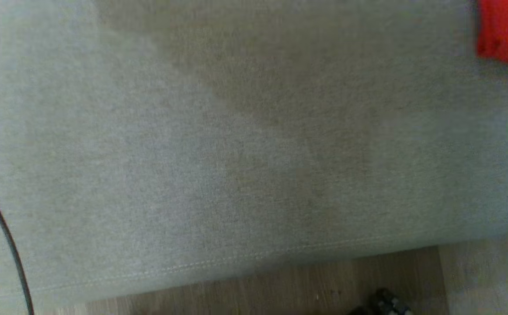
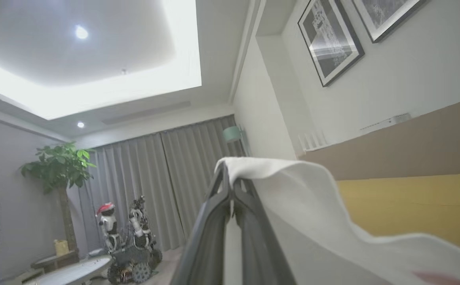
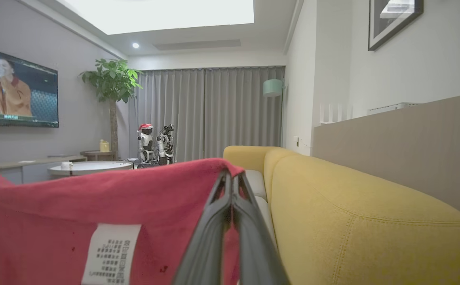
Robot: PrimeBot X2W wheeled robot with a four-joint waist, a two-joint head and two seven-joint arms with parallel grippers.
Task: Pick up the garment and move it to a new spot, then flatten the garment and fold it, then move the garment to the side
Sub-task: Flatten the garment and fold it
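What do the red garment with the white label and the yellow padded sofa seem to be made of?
The red garment looks like soft matte knit, perhaps cotton: it sags in limp folds and carries a sewn-in white label. The yellow padded sofa looks like woven fabric: matte, with a fine texture and stitched seams.

Left gripper [image 2: 230,183]: two long dark grey fingers, matte, tapering to narrow tips, slotted ribbing near tips; right gripper [image 3: 232,180]: same dark tapered pair, same ribbing
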